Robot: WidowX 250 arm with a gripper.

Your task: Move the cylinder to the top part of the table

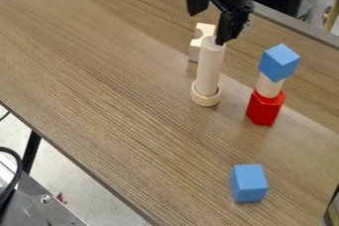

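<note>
The black arm comes in from the top edge, and its pincer [208, 28] hangs down over the far part of the desk [112, 71], turned at a slant so that one finger sits higher and to the left in the view, the other lower and to the right. Those fingers are spread well apart, with nothing gripped between them. The lower fingertip is right by the top of the tall cylinder [210, 64]; from where I'm standing I can't tell whether they touch.

That cylinder is pale wood and stands on end, its long axis running straight up from the desk, one round end facing the pincer above. Its foot is down at a pale wooden ring [206, 100], around the middle of the desk's width as I see it. Just behind it is a pale notched block [196, 49].

Near it, on the right, there's a little stack: a red block [265, 108] at the bottom, a short pale cylinder [269, 85] upright on that, and a blue cube [279, 62] on top. Another blue cube [249, 183] sits well apart, toward the near edge.
</note>
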